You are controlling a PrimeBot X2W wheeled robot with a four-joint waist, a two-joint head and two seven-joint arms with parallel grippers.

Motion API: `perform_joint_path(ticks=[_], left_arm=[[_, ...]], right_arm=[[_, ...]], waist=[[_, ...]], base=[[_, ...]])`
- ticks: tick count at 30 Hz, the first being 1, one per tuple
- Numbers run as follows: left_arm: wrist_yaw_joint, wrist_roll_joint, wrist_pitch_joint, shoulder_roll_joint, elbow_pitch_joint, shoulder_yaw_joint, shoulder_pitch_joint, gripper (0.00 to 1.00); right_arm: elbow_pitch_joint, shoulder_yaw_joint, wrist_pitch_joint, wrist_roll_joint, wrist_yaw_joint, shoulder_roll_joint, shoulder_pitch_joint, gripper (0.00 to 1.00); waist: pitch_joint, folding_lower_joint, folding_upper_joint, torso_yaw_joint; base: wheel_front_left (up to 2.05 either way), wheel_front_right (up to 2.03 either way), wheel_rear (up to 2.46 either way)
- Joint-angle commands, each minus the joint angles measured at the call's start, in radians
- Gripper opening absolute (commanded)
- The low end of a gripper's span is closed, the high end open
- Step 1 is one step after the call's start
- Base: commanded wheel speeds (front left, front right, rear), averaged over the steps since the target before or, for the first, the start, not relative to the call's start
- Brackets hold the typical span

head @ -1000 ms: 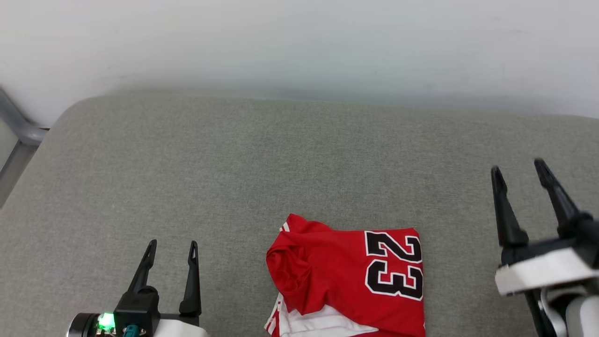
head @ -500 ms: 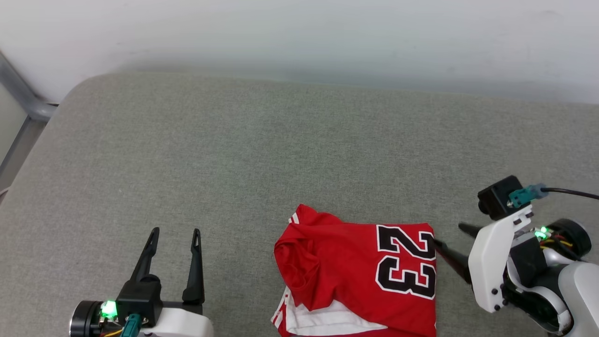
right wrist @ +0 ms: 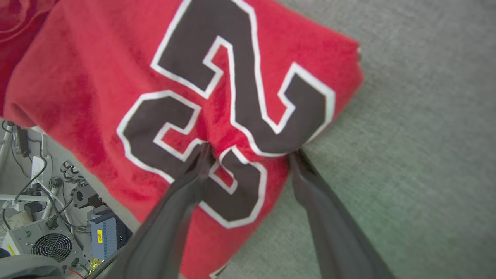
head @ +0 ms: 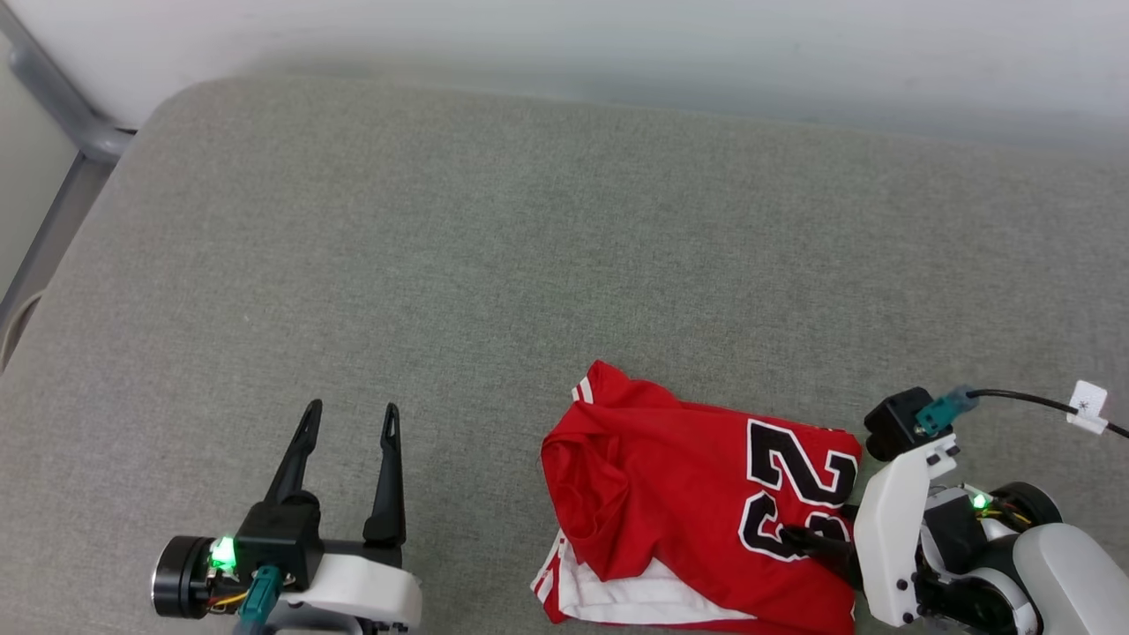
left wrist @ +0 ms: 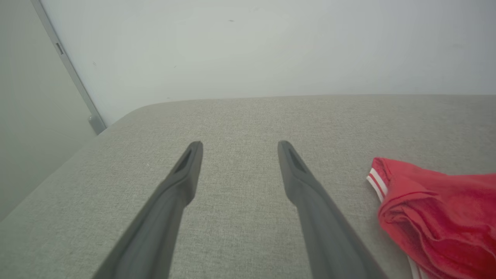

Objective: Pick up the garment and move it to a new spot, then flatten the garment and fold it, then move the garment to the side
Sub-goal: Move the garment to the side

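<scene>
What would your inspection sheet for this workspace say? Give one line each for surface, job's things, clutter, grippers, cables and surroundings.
Surface: grey fabric cushion, rounded far-left corner, no marks visible.
Job's things: red shirt, roughly folded, near the front edge, number 23 facing up.
Clutter: nothing seen.
Grippers: left gripper open above bare cushion, left of the shirt; right gripper open, one finger on the number, the other at the shirt's right edge.
Cables: black cable with a white tag at the right wrist; loose wires on the floor.
Surroundings: pale wall behind, grey rail at the left, fan box on the floor.
</scene>
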Motion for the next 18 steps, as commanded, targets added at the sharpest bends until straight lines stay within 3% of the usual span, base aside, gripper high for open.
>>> perform_joint_path(ticks=[1, 9, 10, 11, 12, 18], left_arm=[[-0.004, 0.001, -0.004, -0.002, 0.0, -0.002, -0.018, 1.0], [-0.005, 0.002, -0.004, -0.006, 0.006, 0.0, -0.032, 1.0], [-0.004, 0.003, -0.004, -0.006, 0.006, 0.002, -0.03, 1.0], [-0.004, 0.003, -0.004, -0.006, 0.006, 0.004, -0.028, 1.0], [-0.004, 0.005, -0.004, -0.006, 0.006, 0.005, -0.026, 1.0], [-0.001, 0.008, -0.004, -0.007, 0.003, 0.015, -0.008, 1.0]], right_arm=[[0.013, 0.01, 0.004, 0.002, -0.001, 0.007, 0.016, 1.0], [0.111, 0.126, -0.052, 0.009, -0.001, 0.012, 0.033, 1.0], [0.11, 0.137, -0.065, 0.011, 0.0, 0.009, 0.024, 0.47], [0.105, 0.142, -0.085, 0.011, 0.0, 0.006, 0.011, 0.14], [0.099, 0.147, -0.099, 0.012, -0.001, 0.0, -0.002, 0.0], [0.029, 0.146, -0.192, -0.015, -0.002, -0.066, -0.105, 0.0]], waist=[[0.01, -0.0001, 0.0, 0.007], [0.03, -0.0001, 0.0, 0.013], [0.029, -0.0001, 0.0, 0.012], [0.027, -0.0001, 0.0, 0.01], [0.025, -0.0001, 0.0, 0.007], [0.01, -0.0001, 0.0, -0.026]], base=[[0.0, 0.0, 0.0], [0.0, 0.0, 0.0], [0.0, 0.0, 0.0], [0.0, 0.0, 0.0], [0.0, 0.0, 0.0], [0.0, 0.0, 0.0]])
